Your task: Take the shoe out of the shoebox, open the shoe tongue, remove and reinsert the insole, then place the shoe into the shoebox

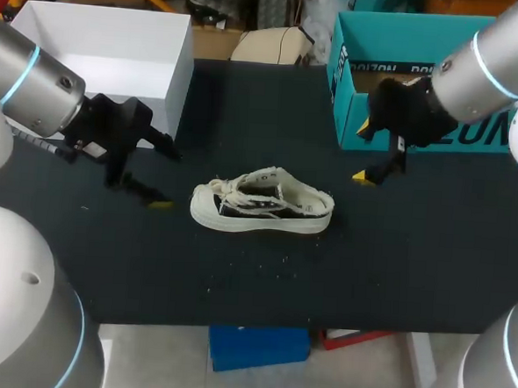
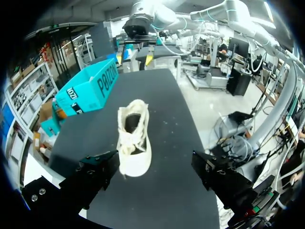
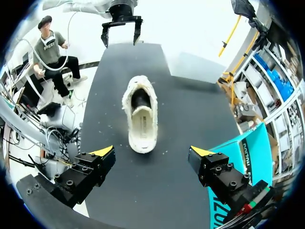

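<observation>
Your shoe [image 1: 263, 201] stands upright on its sole mid-tabletop [image 1: 396, 255]. Its long axis runs between the arms, toe toward the left gripper [image 1: 166, 178] and heel toward the right gripper [image 1: 364, 152]. Both sets of fingers are spread and empty, clear of it. The teal shoebox [image 1: 383, 34] sits behind the right gripper, with bare tabletop all around the shoe.

Both arms angle inward, facing each other — left hand [image 1: 165, 179] and right hand [image 1: 363, 153] with fingers spread wide.
</observation>
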{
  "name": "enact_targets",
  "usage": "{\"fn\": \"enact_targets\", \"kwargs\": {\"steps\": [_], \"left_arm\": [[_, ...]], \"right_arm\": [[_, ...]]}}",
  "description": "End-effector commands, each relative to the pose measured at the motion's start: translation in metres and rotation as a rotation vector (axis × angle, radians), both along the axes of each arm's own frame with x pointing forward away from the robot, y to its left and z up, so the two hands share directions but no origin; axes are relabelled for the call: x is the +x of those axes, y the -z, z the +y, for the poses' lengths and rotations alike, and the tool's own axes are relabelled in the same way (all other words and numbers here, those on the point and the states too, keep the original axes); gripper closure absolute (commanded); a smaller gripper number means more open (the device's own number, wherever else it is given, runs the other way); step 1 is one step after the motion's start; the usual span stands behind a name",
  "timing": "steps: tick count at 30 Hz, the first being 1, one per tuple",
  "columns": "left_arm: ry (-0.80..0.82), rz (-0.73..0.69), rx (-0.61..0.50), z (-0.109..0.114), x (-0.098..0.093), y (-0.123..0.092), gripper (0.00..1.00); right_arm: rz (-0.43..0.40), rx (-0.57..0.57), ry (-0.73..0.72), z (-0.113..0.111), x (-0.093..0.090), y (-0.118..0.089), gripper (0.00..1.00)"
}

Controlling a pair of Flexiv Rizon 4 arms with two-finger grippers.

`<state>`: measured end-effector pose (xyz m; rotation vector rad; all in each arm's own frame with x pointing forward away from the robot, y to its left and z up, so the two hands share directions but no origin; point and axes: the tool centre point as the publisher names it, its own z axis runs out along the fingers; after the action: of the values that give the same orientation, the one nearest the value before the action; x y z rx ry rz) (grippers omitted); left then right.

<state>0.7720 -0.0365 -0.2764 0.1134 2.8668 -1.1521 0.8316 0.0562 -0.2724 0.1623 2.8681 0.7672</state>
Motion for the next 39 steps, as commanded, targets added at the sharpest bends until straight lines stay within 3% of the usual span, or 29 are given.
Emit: {"fn": "enact_targets", "kwargs": {"steps": [1,17,28,39], "left_arm": [[-0.001,-0.004,0.0,-0.001,0.0,0.002,0.0],[-0.001,-0.004,0.0,-0.001,0.0,0.002,0.0],[-0.001,-0.004,0.0,-0.001,0.0,0.002,0.0],[-0.001,-0.004,0.0,-0.001,0.0,0.002,0.0]], "right_arm": [[-0.048,0.074,0.007,0.002,0.001,0.024,0.0],[-0.083,0.254,-0.069,0.01,0.01,0.078,0.0],[-0.053,0.305,-0.115,0.023,0.021,0.097,0.0],[-0.04,0.352,-0.123,0.036,0.013,0.114,0.0]]}}
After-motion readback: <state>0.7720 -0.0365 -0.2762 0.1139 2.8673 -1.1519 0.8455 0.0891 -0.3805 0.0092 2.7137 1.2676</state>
